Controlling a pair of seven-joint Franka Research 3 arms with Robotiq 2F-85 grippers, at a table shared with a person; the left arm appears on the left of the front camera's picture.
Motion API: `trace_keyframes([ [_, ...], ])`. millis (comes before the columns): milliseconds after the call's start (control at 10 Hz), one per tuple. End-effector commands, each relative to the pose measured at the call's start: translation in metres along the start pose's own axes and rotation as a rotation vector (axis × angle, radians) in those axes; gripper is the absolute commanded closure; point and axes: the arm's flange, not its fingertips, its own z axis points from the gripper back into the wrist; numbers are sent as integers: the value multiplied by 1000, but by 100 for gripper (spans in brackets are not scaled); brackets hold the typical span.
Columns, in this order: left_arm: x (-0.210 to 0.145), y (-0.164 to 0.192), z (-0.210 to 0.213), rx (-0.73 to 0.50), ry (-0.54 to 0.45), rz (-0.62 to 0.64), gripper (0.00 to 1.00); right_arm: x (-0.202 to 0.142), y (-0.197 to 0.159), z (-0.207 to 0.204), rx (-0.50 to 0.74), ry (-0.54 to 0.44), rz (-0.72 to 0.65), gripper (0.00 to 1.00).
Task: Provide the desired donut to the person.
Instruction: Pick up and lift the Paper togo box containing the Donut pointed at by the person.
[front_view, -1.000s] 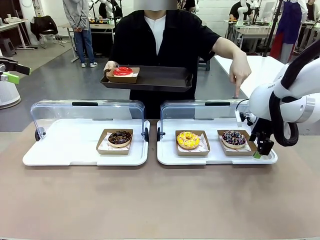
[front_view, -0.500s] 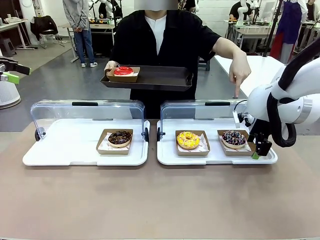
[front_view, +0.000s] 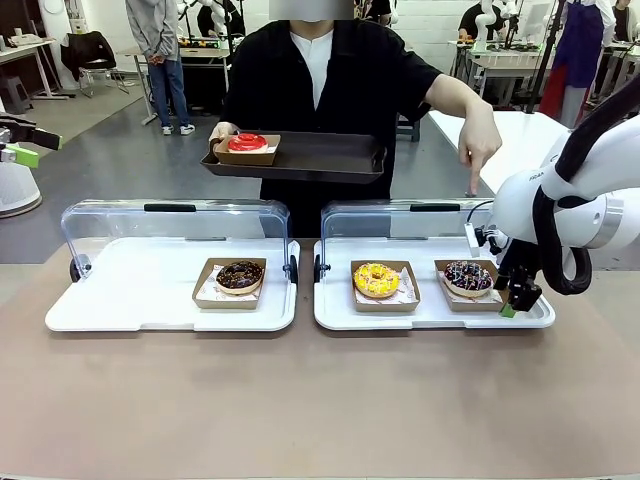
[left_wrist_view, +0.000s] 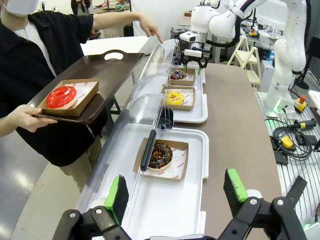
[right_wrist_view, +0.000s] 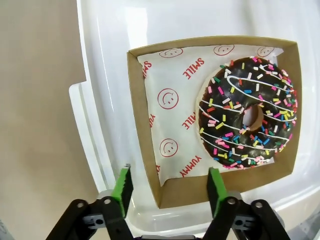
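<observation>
Right now my right gripper (right_wrist_view: 169, 172) hangs low at the lower-left corner of the cardboard box (right_wrist_view: 136, 100) holding the sprinkled donut (right_wrist_view: 247, 117). Its jaws stand apart. In the right wrist view, one pad (right_wrist_view: 122, 185) is outside the box's left wall, over the bare white tray (right_wrist_view: 92, 125). The other pad lies over the box's bottom wall, so the corner sits between them. I cannot tell whether either pad touches the cardboard. The sprinkled donut fills the right half of the box, close to the walls there, and printed paper lies bare across the left half. Left of the tray rim is open brown table (right_wrist_view: 35, 100).

In the front view the sprinkled donut sits at centre right, the rightmost item on its tray. The yellow donut (front_view: 376, 279) is in its own box just beside it to the left, with a narrow gap between the boxes. The clear lid (front_view: 400, 220) stands raised behind them, so the near side is open.

The person (front_view: 320, 80) at top centre points one hand (front_view: 482, 150) downward above that lid. The other holds a dark tray (front_view: 320, 158) with a red donut (front_view: 246, 142) at its left end and open surface to the right.

My left gripper (left_wrist_view: 176, 192) is spread wide with nothing between its pads, at the bottom of the left wrist view. The chocolate donut (left_wrist_view: 160, 155) sits mid-frame beyond it.
</observation>
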Motion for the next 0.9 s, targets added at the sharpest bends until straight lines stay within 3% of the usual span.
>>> trace_keyframes([
  [0, 1, 0, 1, 6, -11, -3, 0, -2, -6, -2, 1, 7, 19, 61],
  [100, 1, 0, 1, 6, -11, -3, 0, -3, -6, -3, 7, -1, 14, 100],
  [800, 1, 0, 1, 6, -11, -3, 0, -5, -4, -1, 14, -17, 13, 100],
])
